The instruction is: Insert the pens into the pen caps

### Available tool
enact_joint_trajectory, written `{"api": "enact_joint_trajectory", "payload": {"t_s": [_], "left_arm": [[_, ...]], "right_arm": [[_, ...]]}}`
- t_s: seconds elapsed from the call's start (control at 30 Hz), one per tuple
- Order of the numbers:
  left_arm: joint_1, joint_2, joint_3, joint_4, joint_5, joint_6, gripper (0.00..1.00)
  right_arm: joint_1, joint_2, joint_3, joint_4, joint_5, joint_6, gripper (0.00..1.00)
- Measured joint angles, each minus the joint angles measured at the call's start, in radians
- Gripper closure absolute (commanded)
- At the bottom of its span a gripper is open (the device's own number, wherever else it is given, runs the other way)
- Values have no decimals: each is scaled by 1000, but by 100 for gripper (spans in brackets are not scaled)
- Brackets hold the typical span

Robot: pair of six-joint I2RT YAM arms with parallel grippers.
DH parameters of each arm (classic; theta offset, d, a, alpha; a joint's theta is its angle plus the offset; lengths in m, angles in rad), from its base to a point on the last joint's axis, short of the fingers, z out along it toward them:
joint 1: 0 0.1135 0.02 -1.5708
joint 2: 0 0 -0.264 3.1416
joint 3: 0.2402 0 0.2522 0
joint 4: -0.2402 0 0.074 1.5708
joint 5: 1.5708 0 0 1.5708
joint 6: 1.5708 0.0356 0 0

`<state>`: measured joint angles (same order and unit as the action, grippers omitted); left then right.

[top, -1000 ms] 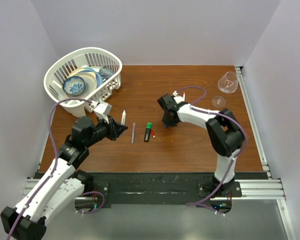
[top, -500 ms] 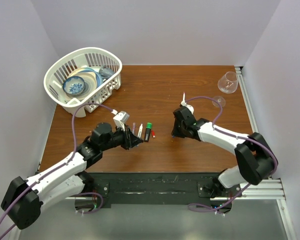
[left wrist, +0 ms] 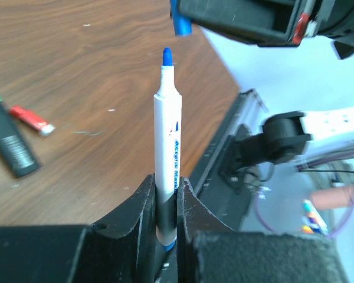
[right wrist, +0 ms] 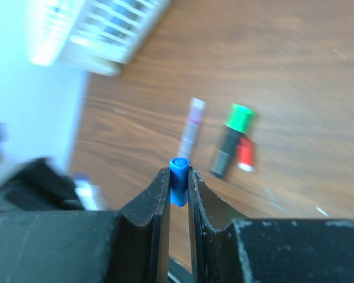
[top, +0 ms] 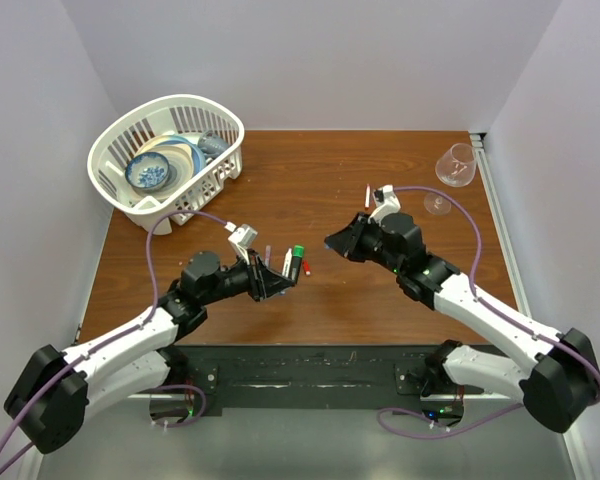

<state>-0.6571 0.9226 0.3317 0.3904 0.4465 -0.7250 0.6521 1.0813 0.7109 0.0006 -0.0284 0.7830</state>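
Note:
My left gripper (left wrist: pixel 166 183) is shut on a white pen (left wrist: pixel 167 135), which stands upright with its blue tip (left wrist: pixel 166 57) uncovered. Just above and slightly right of that tip hangs a blue pen cap (left wrist: pixel 180 23). My right gripper (right wrist: pixel 178 174) is shut on this blue cap (right wrist: pixel 179 177). In the top view the left gripper (top: pixel 278 280) and the right gripper (top: pixel 333 243) face each other over the table's middle, a short gap apart. On the wood lie a black marker with a green end (top: pixel 296 257), a red cap (top: pixel 306 266) beside it and a thin purple pen (right wrist: pixel 192 127).
A white basket (top: pixel 165 150) with bowls and plates stands at the back left. At the back right a clear glass (top: pixel 455 165) lies near the table edge, with another glass piece (top: pixel 437 203) in front of it. White walls close in on the table.
The left gripper has carried the white pen off the table toward the centre. The right arm has lifted from the table and turned left with the blue cap, closing on the pen.

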Motion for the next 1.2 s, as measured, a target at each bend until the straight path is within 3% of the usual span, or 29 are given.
{"api": "enact_joint_trajectory", "payload": {"t_s": [0.43,1.2], "left_arm": [[0,39,-29,192,87,-95,100],[0,18,-29,188,92,-98,100]], "right_arm": [[89,13,13,201,-42,59,95],[188,82,82,220,51,67,94]]}}
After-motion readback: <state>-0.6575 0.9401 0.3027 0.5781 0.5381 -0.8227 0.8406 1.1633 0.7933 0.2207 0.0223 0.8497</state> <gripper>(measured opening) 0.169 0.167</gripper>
